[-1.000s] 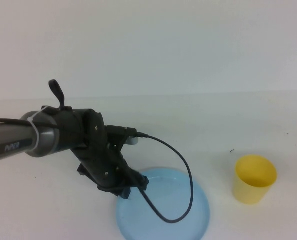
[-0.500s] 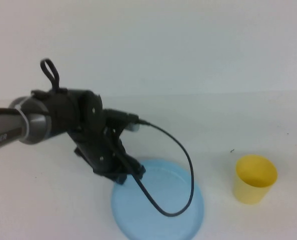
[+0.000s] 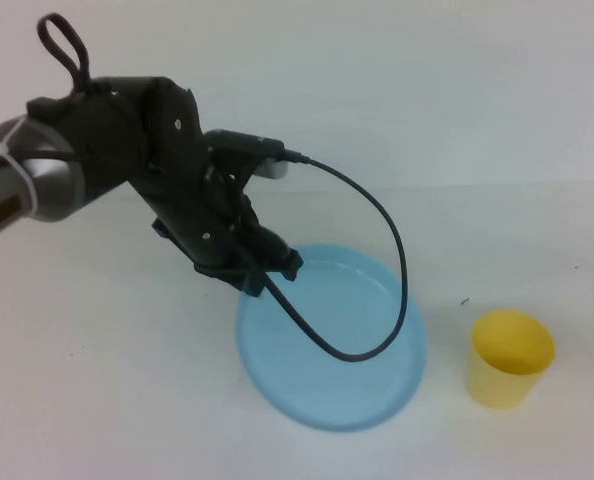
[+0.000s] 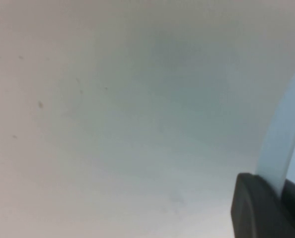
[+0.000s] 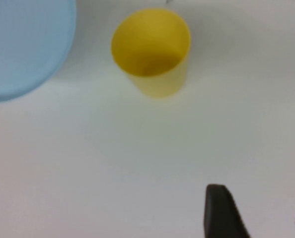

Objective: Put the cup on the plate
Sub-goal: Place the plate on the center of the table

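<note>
High view: left gripper clamped on the left rim of the light blue plate, plate tilted, its gripped edge raised off the white table. Black cable looping over the plate. Yellow cup upright on the table, just right of the plate, apart from it. Right wrist view: right gripper open, near the cup, holding nothing.
</note>
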`<state>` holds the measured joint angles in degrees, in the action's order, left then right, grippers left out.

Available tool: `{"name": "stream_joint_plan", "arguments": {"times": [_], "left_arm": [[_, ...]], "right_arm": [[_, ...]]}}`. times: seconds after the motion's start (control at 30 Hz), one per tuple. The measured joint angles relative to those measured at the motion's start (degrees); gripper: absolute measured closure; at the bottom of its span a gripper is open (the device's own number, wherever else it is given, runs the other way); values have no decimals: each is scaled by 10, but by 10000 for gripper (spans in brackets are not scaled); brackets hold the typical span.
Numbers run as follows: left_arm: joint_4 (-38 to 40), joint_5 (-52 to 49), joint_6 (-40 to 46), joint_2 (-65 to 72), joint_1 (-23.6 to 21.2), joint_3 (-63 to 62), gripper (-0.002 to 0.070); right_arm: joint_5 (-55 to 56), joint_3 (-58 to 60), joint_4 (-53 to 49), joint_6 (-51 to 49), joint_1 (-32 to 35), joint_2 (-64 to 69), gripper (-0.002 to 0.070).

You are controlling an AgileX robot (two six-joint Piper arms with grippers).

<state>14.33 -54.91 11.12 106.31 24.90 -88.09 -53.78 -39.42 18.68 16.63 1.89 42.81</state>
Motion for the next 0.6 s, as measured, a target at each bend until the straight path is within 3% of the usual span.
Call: {"name": "stream_joint_plan", "arguments": {"times": [0.43, 0.5, 0.6], "left_arm": [[24, 32, 2, 70, 15, -1, 662], [24, 45, 2, 76, 15, -1, 616], [25, 61, 14, 78, 15, -1, 491]], "right_arm": [[50, 51, 43, -13, 0, 0, 342], [59, 51, 44, -4, 0, 0, 342], [71, 51, 44, 10, 0, 5, 341]]}}
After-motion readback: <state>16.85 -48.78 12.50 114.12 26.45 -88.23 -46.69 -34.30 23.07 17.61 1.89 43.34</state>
